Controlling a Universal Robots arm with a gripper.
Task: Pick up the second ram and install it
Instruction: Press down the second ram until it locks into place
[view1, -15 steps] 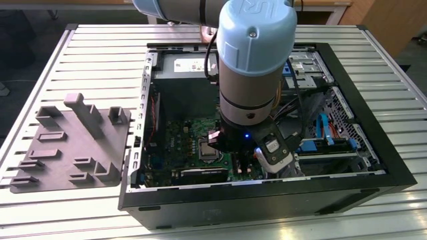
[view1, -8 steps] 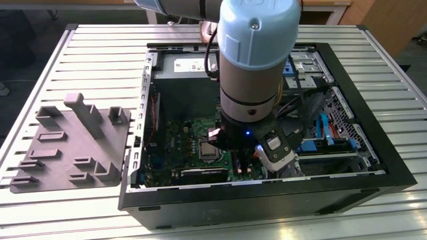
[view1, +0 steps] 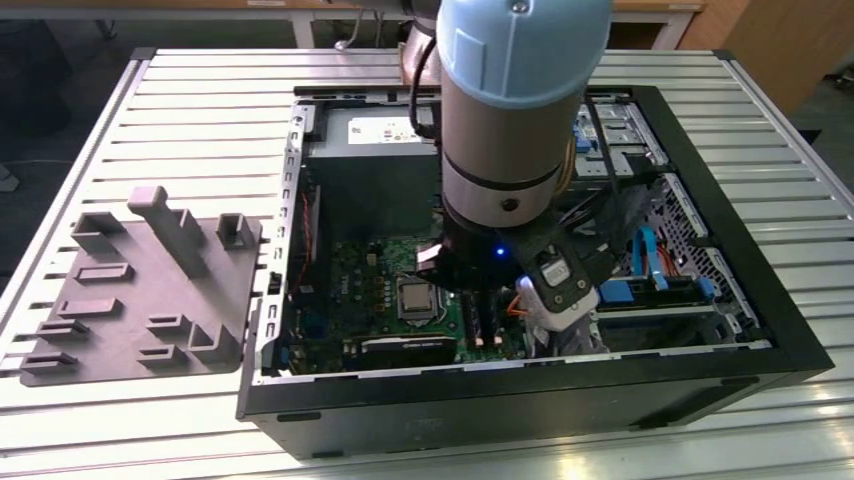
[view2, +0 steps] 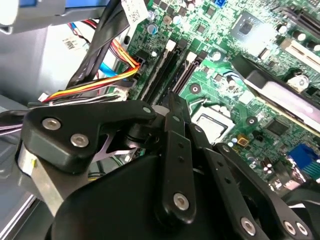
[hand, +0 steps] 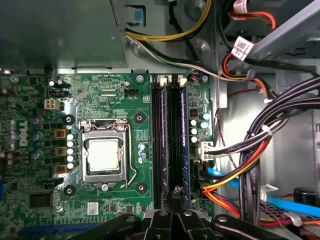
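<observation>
Your ram (hand: 179, 135) is a slim, long, dark stick seen edge-on in the first wrist view, with a faint bluish sheen along one side. It stands upright in one of the four long slots that run side by side on the motherboard (hand: 30, 210), just beside the CPU (hand: 103, 159) socket. Another stick of the same look stands two slots over, on the CPU side.

Your gripper (hand: 176, 192) sits over one end of the ram, its dark fingers drawn together to a narrow point with no gap you can see between them. You cannot tell whether the tips press on the ram's top edge or stop just above it. In the second wrist view, the gripper (view2: 172, 100) points at the near end of the same row of slots, whose white latches show at the far end.

In the exterior view, your arm (view1: 514, 120) reaches down into the open case (view1: 534, 400), which lies on its side on the slatted counter (view1: 200, 90). Inside the case you see the motherboard, the two filled slots and bundles of coloured cables (hand: 260, 150) well apart from the CPU, past the slots. The grey tray (view1: 134, 330) lies on the counter towards the exterior view's left, just beside the case, showing its raised blocks.
</observation>
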